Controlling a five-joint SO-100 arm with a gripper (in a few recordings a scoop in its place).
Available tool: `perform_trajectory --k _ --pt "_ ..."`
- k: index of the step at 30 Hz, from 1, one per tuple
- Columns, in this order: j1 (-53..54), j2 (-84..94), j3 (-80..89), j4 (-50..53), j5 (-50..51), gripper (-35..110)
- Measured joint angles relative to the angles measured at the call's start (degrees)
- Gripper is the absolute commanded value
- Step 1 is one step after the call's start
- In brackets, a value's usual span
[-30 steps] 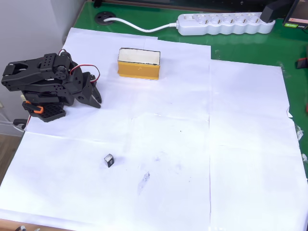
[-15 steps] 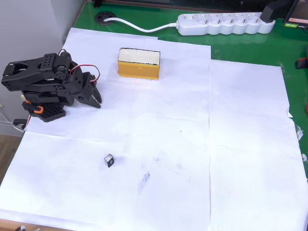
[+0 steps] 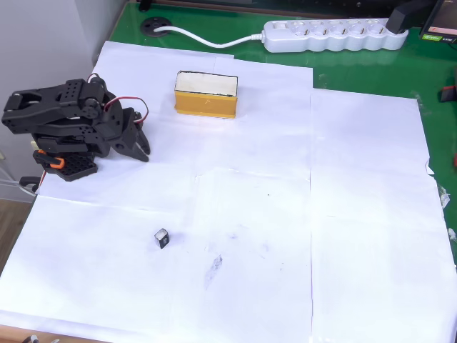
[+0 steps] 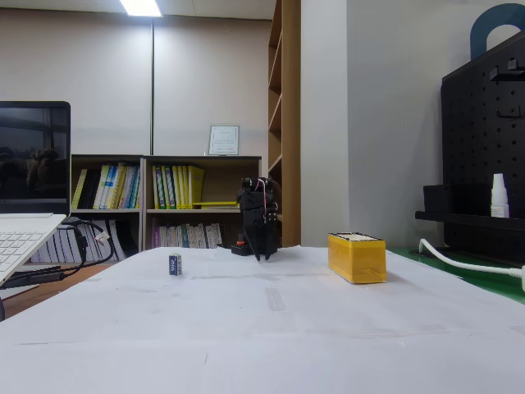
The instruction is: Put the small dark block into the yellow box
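Black end effector [image 3: 141,146] tucked at my base, tips look pressed together, empty. Block [image 3: 162,238] sits well below-right of it on bench; box [image 3: 206,93] opp. way, up-right.

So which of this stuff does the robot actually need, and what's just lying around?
Needed for the job:
small dark block
yellow box
pincer

Just lying about:
white power strip
laptop
white bottle
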Motion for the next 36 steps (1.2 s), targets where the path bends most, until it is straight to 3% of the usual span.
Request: perform_trajectory --k 7,16,20,27,36 --pt "7.9 25.4 30.5 8.0 3.1 0" --pt "24.3 50.3 60.4 15.6 -2.5 0" --pt "30.1 58.6 67.1 16.6 -7.1 1" --pt "35.9 70.0 76.8 16.6 -15.2 23" --pt "44.1 81.7 84.1 12.9 -26.7 28"
